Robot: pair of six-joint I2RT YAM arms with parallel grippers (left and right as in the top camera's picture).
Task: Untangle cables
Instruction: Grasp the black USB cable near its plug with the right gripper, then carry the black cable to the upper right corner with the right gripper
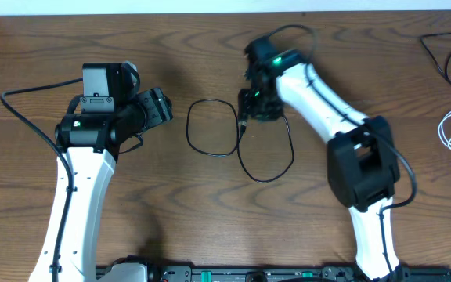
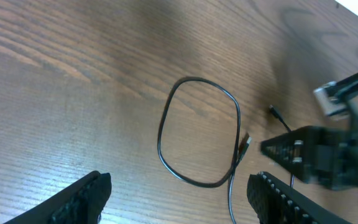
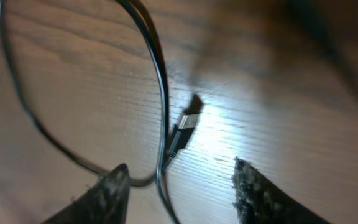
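Black cable [image 3: 165,93] lies looped on the table [image 1: 210,47] just ahead of the left pincer [image 2: 179,179], whose jaws hang released and empty; the right pincer [image 3: 179,168], part open, hovers above its plug [image 3: 184,127] ungripped. Best centre the plug between the fingers [image 3: 110,193] before clenching, then lift gently.

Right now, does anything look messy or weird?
The black cable in the middle is looped over itself, crossing near its loose plug. The white cable lies bunched far off to the right. Nothing looks broken.
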